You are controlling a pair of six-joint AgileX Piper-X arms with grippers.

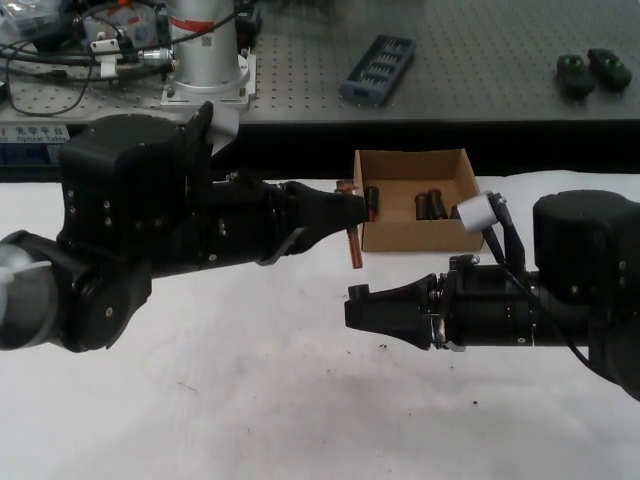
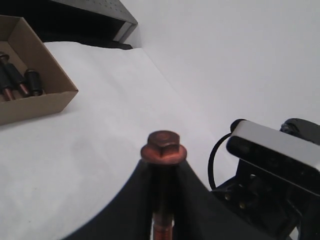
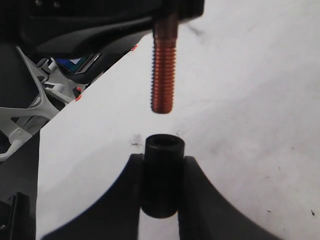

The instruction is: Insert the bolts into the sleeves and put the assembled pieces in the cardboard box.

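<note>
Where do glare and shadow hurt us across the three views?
High view: white cloth evenly lit, left claw and right claw flat black. Left wrist view: cloth glares plain white behind the bolt. Right wrist view: bolt threads catch a highlight; sleeve bore in shadow.

Centre of the high view: the left gripper (image 1: pixel 352 212) fingers (image 1: pixel 325 208) cover the bolt (image 1: pixel 354 252) at its middle. Right of it, a white camera (image 1: pixel 478 212) hides one corner of the cardboard box (image 1: pixel 410 165); the pieces (image 1: pixel 432 205) inside are clear enough to count. In the left wrist view the frame edge cuts off the box and the bolt's thread.
</note>
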